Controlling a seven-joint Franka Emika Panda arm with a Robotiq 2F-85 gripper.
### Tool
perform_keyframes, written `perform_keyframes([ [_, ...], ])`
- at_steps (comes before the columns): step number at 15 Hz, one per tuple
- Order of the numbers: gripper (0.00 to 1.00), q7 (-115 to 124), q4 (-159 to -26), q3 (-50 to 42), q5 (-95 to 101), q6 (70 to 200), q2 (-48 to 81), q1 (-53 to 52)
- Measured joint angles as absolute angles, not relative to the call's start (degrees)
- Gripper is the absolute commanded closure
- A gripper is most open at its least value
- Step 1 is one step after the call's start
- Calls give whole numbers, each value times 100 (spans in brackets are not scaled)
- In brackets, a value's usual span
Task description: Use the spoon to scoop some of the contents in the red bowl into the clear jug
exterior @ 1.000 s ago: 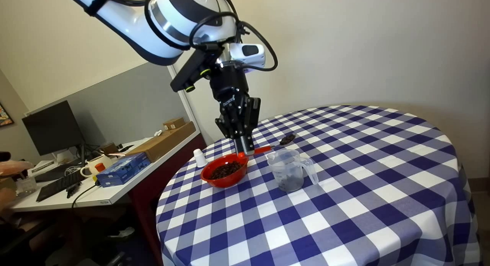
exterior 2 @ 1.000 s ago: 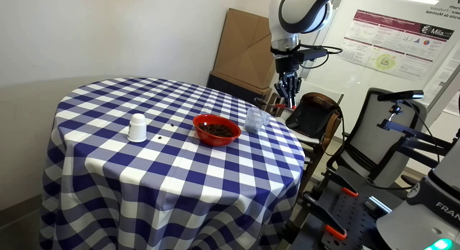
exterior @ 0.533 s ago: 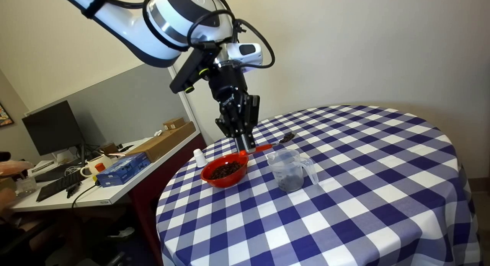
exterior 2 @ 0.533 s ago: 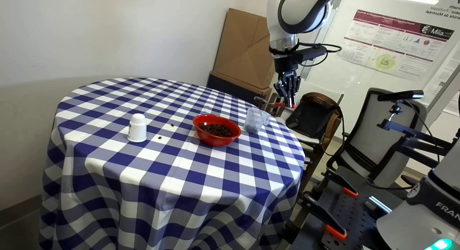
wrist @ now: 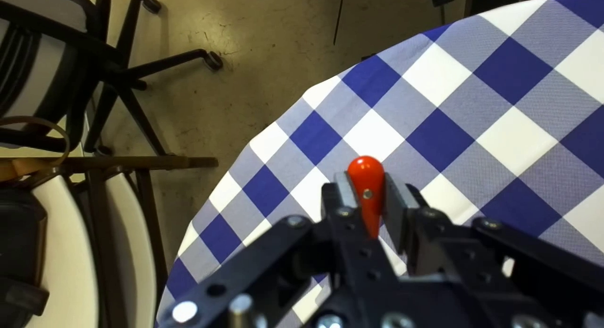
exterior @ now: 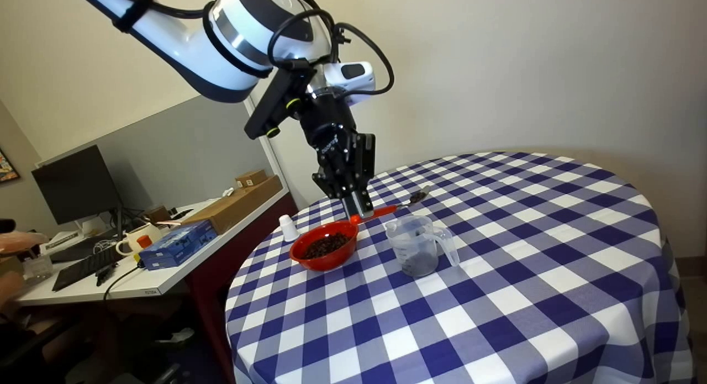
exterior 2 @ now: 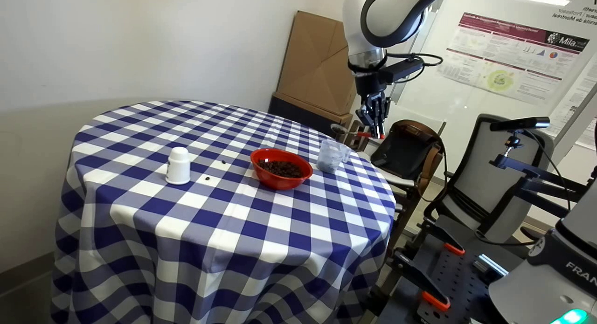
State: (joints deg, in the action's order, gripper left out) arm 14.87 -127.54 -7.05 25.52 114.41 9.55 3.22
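Spoon (exterior: 392, 209) held aloft in the jaws, higher than the jug (exterior: 409, 246). The jaws are closed on the red handle (wrist: 369, 203) from both sides (most plain in the wrist view, where its rounded end shows between them). In both exterior views the spoon's head (exterior 2: 339, 128) lies above the jug's rim and apart from it; whether it is squarely over the opening cannot be told. Dark contents (exterior: 418, 197) rest in the head. The jug itself stands upright on the table (exterior: 530, 295), handle to the right; its lower part is too cloudy to read. Left of the jug, and apart from it, sits the red bowl (exterior 2: 280, 182), with more of the contents inside. Farther left of the jug, in an exterior view, come two dark specks (exterior 2: 207, 178) on the checked cloth (exterior 2: 154, 142), then a white bottle (exterior 2: 178, 168), upright. To the right of the jug, past the table, is a dark bag (exterior 2: 396, 151). Beyond the jug, and higher in the frame, stands brown cardboard (exterior 2: 317, 67).
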Motion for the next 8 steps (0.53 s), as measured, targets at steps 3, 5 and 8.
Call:
perform_keyframes([
  [3, 90, 1588, -12801, -683, 2716, 11441, 955, 262],
  [5, 90, 1671, -12838, -668, 2820, 11441, 953, 225],
  [8, 90, 1783, -12876, -653, 3009, 11441, 946, 186],
])
